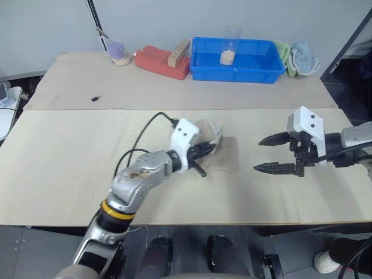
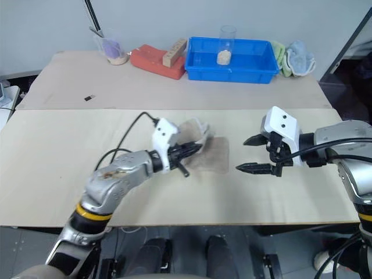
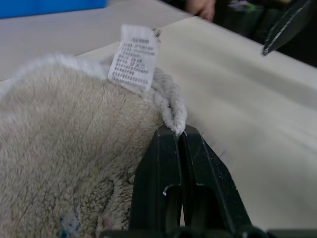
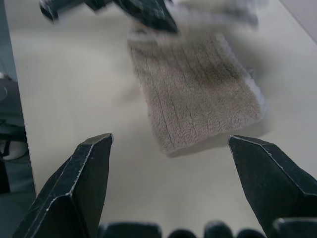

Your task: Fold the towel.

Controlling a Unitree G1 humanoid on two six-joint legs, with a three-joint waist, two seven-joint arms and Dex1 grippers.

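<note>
Left hand (image 1: 204, 150) clamped on the towel's white-edged corner by the tag, lifted over the rest | towel (image 1: 228, 155) mid-counter (image 1: 58, 174), nearer the front edge | right hand (image 1: 278, 153) fingers wide apart, empty, beside the towel toward the right edge | step: first fold in progress | next: lay corner onto the opposite edge, then release.
</note>
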